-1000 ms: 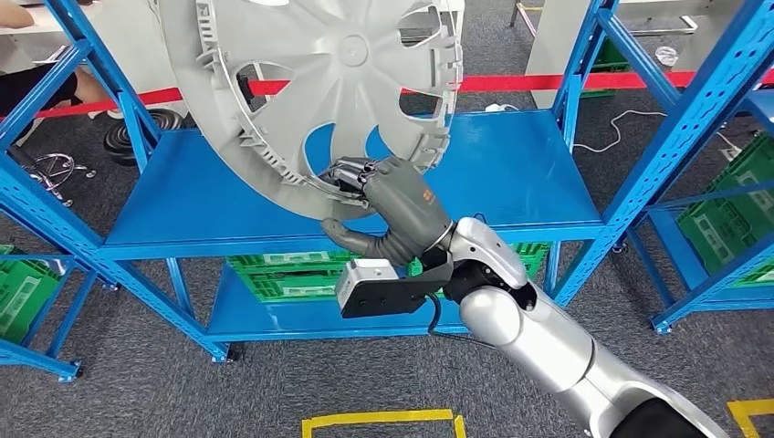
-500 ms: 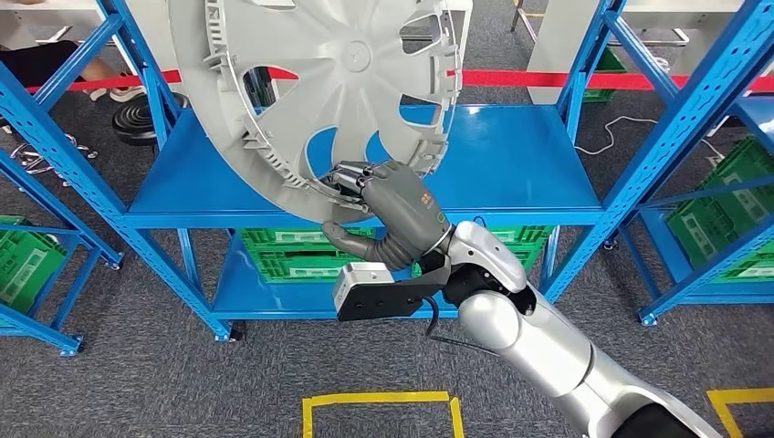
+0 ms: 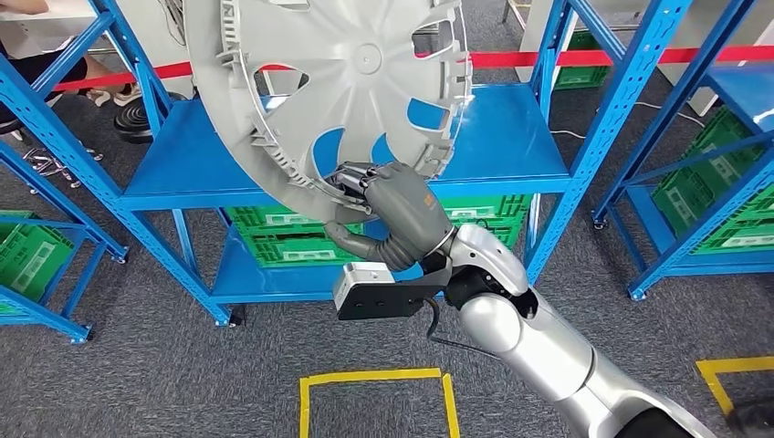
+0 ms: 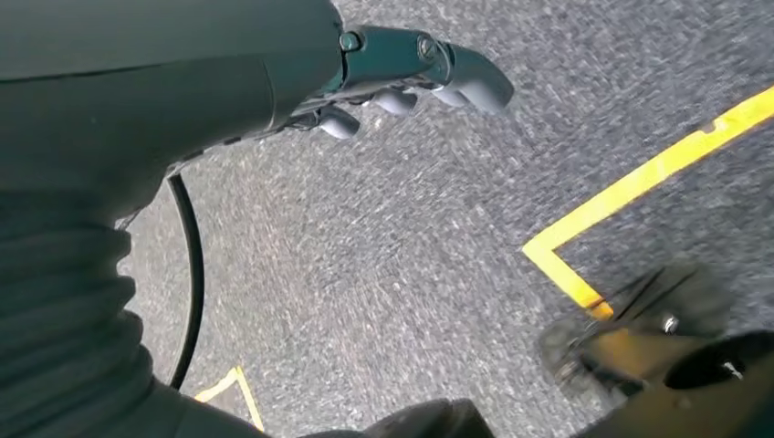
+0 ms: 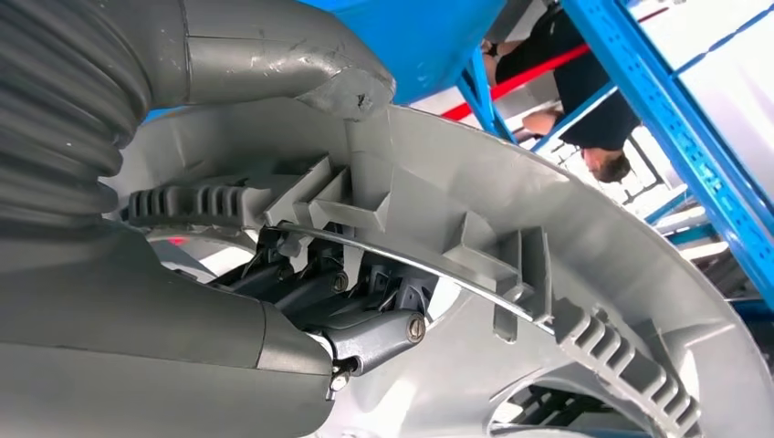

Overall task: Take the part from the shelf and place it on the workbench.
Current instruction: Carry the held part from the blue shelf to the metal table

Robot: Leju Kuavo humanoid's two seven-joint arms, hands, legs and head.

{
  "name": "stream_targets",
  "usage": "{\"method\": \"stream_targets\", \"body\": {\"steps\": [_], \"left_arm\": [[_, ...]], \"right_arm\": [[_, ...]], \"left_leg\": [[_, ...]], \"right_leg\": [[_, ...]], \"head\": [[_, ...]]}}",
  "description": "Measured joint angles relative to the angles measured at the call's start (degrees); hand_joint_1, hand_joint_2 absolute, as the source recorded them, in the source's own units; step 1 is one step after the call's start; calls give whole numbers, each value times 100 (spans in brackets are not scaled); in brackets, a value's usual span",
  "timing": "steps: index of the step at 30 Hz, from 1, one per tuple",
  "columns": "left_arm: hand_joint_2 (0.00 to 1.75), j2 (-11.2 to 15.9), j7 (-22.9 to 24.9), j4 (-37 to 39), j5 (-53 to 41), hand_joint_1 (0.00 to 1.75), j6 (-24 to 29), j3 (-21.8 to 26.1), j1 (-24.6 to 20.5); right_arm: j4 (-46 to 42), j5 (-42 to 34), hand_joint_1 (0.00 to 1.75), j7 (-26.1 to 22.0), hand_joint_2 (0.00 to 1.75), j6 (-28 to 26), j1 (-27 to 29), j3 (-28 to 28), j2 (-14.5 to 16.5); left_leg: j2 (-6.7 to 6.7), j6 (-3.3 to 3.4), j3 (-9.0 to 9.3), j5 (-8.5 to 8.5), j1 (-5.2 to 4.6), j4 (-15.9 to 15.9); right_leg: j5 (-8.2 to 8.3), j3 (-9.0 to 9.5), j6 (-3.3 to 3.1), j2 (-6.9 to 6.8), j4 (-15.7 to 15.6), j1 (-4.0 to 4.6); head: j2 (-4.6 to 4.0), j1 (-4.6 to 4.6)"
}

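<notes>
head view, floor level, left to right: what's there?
Green crate → shelf leg → yellow tape square → second shelf's leg → yellow tape corner.

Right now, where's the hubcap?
In the head view the hubcap is up at center-left, tilted on edge in front of the blue shelf, with the right hand gripping its lower rim.

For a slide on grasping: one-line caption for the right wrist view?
Right hand grips the rim of the grey wheel cover, thumb over its edge, blue shelving behind.
</notes>
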Motion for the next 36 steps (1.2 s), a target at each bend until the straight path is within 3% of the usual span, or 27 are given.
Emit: {"method": "stream_targets", "body": {"steps": [1, 2, 3, 4, 6, 8, 10, 11, 12, 14, 15, 16, 17, 19, 21, 23, 25, 26, 28, 30, 31, 32, 34, 36], "left_arm": [[175, 2, 1, 0, 1, 0, 1, 1, 0], [175, 2, 1, 0, 1, 0, 1, 1, 2], [175, 4, 1, -1, 2, 0, 1, 1, 4], [175, 7, -1, -4, 2, 0, 1, 1, 4], [175, 13, -7, -15, 2, 0, 1, 1, -4], [175, 20, -13, -21, 2, 0, 1, 1, -11], [175, 27, -14, -18, 2, 0, 0, 2, -7], [175, 34, -15, -17, 2, 0, 0, 3, -4], [175, 43, -20, -17, 2, 0, -1, 5, -2], [175, 61, -35, -16, 2, 0, -3, 13, 3], [175, 66, -45, -16, 2, 0, -6, 16, 10], [175, 68, -55, -15, 0, 0, -8, 18, 19], [175, 69, -64, -15, -2, 0, -10, 19, 27], [175, 72, -79, -15, -7, 0, -11, 19, 34], [175, 78, -87, -19, -9, 0, -10, 20, 39], [175, 86, -95, -21, -9, 0, -11, 21, 46], [175, 102, -102, -16, -8, 0, -15, 25, 59], [175, 110, -102, -13, -7, 0, -19, 27, 67], [175, 120, -105, -8, -7, 0, -30, 30, 78], [175, 121, -109, -7, -7, 0, -38, 30, 80], [175, 122, -111, -7, -7, 0, -39, 30, 79], [175, 125, -114, -7, -7, 0, -41, 31, 79], [175, 129, -120, -9, -7, 0, -44, 32, 72], [175, 134, -128, -20, -7, 0, -45, 32, 43]], "right_arm": [[1, 0, 175, 1, 175, 1, 1, 0, 1], [1, -1, 175, 1, 175, 1, 0, 0, 1], [1, -1, 175, 1, 175, 2, -2, 0, 2], [0, -2, 175, 2, 175, 3, -6, 0, 5], [-1, -9, 175, 12, 175, 10, -26, -2, 19], [-2, -23, 175, 21, 175, 31, -57, -4, 38], [-1, -33, 175, 21, 175, 55, -86, -4, 48], [0, -35, 175, 20, 175, 62, -102, -4, 49], [1, -38, 175, 21, 175, 68, -118, -4, 48], [2, -65, 175, 24, 175, 71, -147, -3, 46], [3, -94, 175, 25, 175, 70, -159, -1, 46], [5, -137, 175, 27, 175, 66, -173, 2, 45], [10, -188, 175, 32, 175, 61, -194, 6, 43], [24, -284, 175, 45, 175, 49, -257, 10, 39], [34, -349, 175, 56, 175, 30, -322, 14, 40], [37, -373, 175, 62, 175, -14, -348, 22, 44], [38, -343, 175, 78, 175, -64, -345, 41, 54], [38, -316, 175, 95, 175, -84, -342, 54, 67], [37, -276, 175, 119, 175, -114, -341, 71, 96], [36, -256, 175, 132, 175, -131, -319, 83, 117], [36, -249, 175, 142, 175, -134, -299, 87, 122], [36, -239, 175, 152, 175, -131, -275, 92, 126], [36, -216, 175, 163, 175, -121, -258, 95, 144], [36, -207, 175, 170, 175, -100, -283, 96, 182]], "left_leg": [[0, -2, 19, -21, -1, 216], [-1, 8, 136, 71, -1, 239], [-2, 29, 354, 213, -3, 53], [-7, 62, 656, 307, -9, -303], [-20, 139, 1246, 251, -42, -1117], [-32, 215, 1438, 155, -90, -1502], [-21, 302, 1365, 268, -88, -1558], [-9, 341, 1327, 344, -76, -1578], [4, 378, 1270, 425, -60, -1598], [15, 424, 1097, 575, -57, -1593], [19, 439, 992, 648, -59, -1580], [22, 441, 881, 721, -62, -1563], [26, 436, 764, 792, -62, -1539], [31, 408, 529, 923, -56, -1468], [23, 350, 355, 1031, -61, -1394], [15, 276, 300, 1129, -63, -1374], [5, 200, 284, 1211, -46, -1402], [-3, 163, 249, 1132, -36, -1365], [-12, 94, 136, 648, -15, -995], [-10, 34, 26, 101, 1, -290], [-10, 15, 21, 4, 6, 12], [-10, 7, 79, 40, 8, 175], [-12, 26, 464, 300, 8, -72], [-26, 97, 1128, 246, -10, -900]], "right_leg": [[69, -87, 6, 0, 2, 3], [138, -175, 15, 0, 4, 5], [205, -253, 27, 1, 4, 8], [267, -317, 42, 1, 5, 8], [377, -395, 94, -3, -4, 14], [489, -418, 166, -13, -42, 1], [566, -439, 241, -11, -84, -11], [483, -475, 274, -7, -37, -12], [284, -535, 300, -2, 112, -12], [-310, -693, 329, -1, 720, -17], [-514, -750, 336, 0, 1068, -17], [-576, -760, 340, 0, 1330, -16], [-498, -697, 340, 0, 1440, -15], [-228, -294, 328, -3, 1114, -17], [-298, 243, 286, -3, 398, 6], [-459, 441, 217, 10, 10, 36], [-367, 366, 129, 6, -23, 34], [-294, 320, 83, -3, -30, 27], [-133, 186, 19, -16, -52, 1], [22, 10, 7, -16, -50, -2], [100, -86, 13, -17, -47, -1], [179, -189, 21, -18, -45, -1], [336, -382, 46, -12, -42, -1], [475, -508, 93, -3, -39, 4]], "head": [[0, 1], [0, -1], [0, -1], [0, 0], [0, 2], [0, -4], [0, -13], [0, -7], [0, 0], [0, 15], [0, 16], [0, 16], [0, 16], [0, 17], [0, 16], [0, 27], [0, 44], [0, 37], [0, 20], [0, 7], [0, 7], [0, 7], [0, 7], [0, 10]]}}
